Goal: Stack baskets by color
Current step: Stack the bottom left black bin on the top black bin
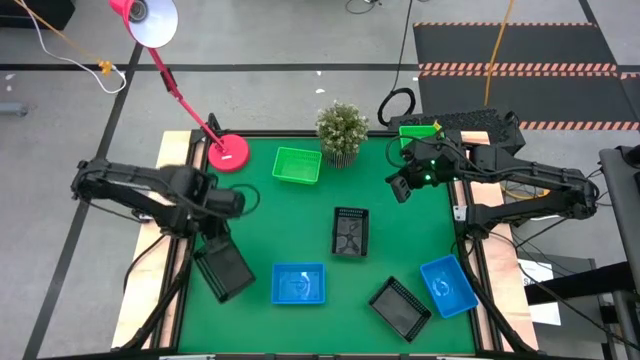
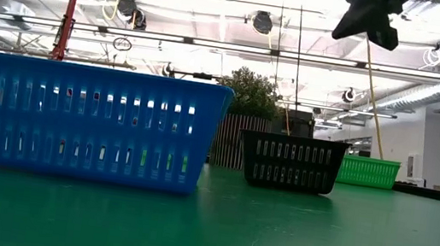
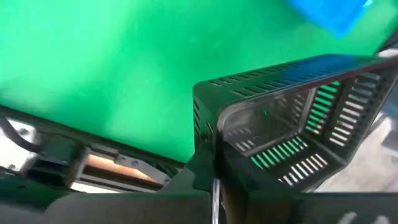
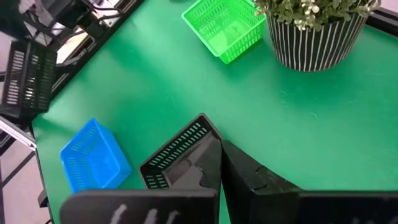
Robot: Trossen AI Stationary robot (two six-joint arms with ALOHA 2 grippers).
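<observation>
My left gripper point(image 1: 213, 240) is at the table's left edge, shut on a black basket point(image 1: 225, 270), which also shows in the left wrist view point(image 3: 292, 124) and the right wrist view point(image 4: 28, 74). My right gripper point(image 1: 400, 186) hangs shut and holds nothing, high over the far right of the mat. A second black basket point(image 1: 350, 232) stands at the centre and a third point(image 1: 400, 305) at the near right. Blue baskets rest at the near middle point(image 1: 298, 283) and near right point(image 1: 447, 285). A green basket point(image 1: 297, 165) sits at the far middle; another point(image 1: 418, 132) lies behind the right arm. My left gripper has the black basket by its slatted wall close to a corner point(image 3: 208, 146), coming at it steeply from above. Its own body hides how the fingers lie on the wall. The basket hangs tilted below the gripper, lifted clear of the mat.
A potted plant point(image 1: 342, 130) and a red lamp base point(image 1: 228, 152) stand along the far edge. The green mat between the centre black basket and the left edge is bare. Wooden rails border the mat left and right.
</observation>
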